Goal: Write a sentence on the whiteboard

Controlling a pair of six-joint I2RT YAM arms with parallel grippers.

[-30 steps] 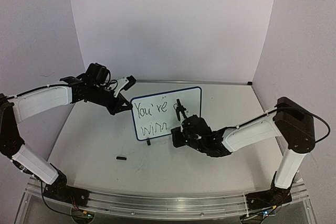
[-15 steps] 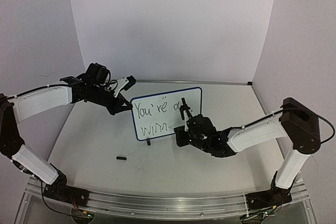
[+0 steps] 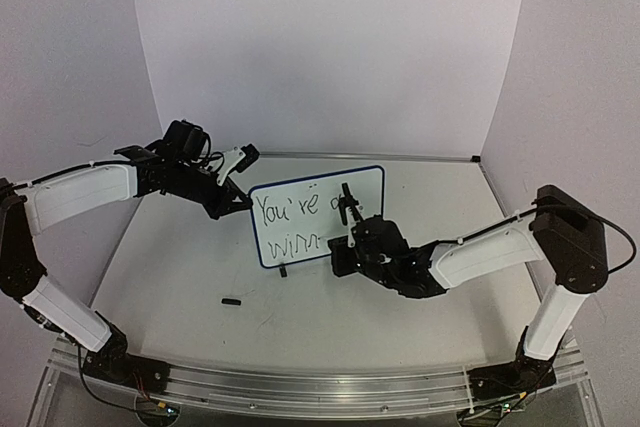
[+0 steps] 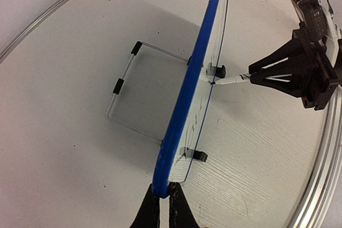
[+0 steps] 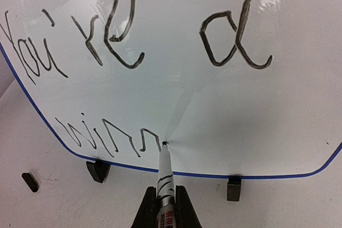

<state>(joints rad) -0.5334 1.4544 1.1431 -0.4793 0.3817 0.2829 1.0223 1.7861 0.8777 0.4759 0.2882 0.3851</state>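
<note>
The whiteboard (image 3: 315, 209) stands upright mid-table on two black feet, blue-framed. The sentence (image 5: 123, 41) reads "You're a" in the upper row and "winn" (image 5: 107, 134) below. My right gripper (image 5: 166, 201) is shut on the black-and-white marker pen (image 5: 164, 177); its tip touches the board just right of the last "n". In the top view the right gripper (image 3: 350, 232) is in front of the board. My left gripper (image 4: 163, 193) is shut on the board's blue frame (image 4: 184, 94) at its left edge, also seen from above (image 3: 240, 202).
A small black marker cap (image 3: 231, 300) lies on the table in front of the board, also seen at lower left in the right wrist view (image 5: 30, 181). A wire stand (image 4: 128, 94) props the board from behind. White walls close the back and sides.
The right gripper with the marker moved right and then slightly back left, staying at the lower row; another stroke of "winn" now shows. The left arm has not moved.
</note>
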